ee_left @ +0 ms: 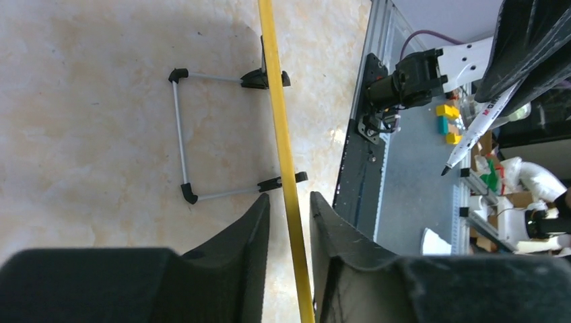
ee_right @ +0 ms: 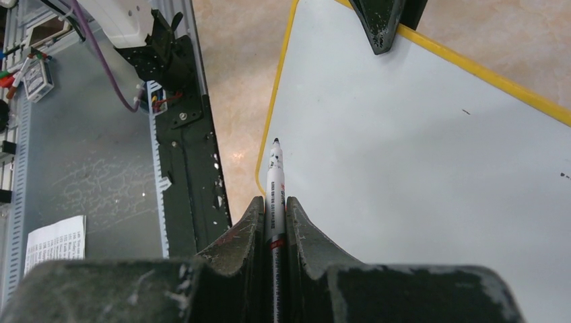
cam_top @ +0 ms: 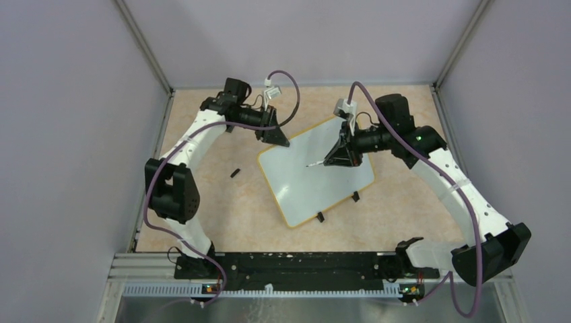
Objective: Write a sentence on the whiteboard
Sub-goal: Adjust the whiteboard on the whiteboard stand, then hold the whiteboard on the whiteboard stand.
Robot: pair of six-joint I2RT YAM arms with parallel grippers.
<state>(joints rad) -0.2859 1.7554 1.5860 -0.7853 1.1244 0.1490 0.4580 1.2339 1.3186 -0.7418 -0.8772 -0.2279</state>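
The whiteboard [cam_top: 303, 192] sits in the middle of the table [cam_top: 222, 208], turned a bit. No letters show on it, only a speck or two, so I think the writing has not started and the step now is to get the board held firm and bring the pen down. The left gripper [cam_top: 281, 139] is at the board's 11 o'clock corner. Its fingers [ee_left: 259, 222] stand narrow, one on each side of the yellow rim [ee_left: 283, 134], and a thin gap shows on both sides, so they do not look like they are squeezing it yet. To do this well, they should pinch the rim snugly so the board cannot slide when the pen pushes. The right gripper [ee_right: 275, 202] is over the board, at about 2 o'clock from its middle. Its fingers [ee_right: 249, 229] are squeezed tight on a marker [ee_right: 275, 175]. The bare black tip points toward 8 o'clock. The tip does not touch the board yet. It should come down softly and start near the far left side, so two lines of words will fit. A small black piece [cam_top: 235, 173], maybe the pen's cap, lies on the table at the board's 9 o'clock, well out of the way.
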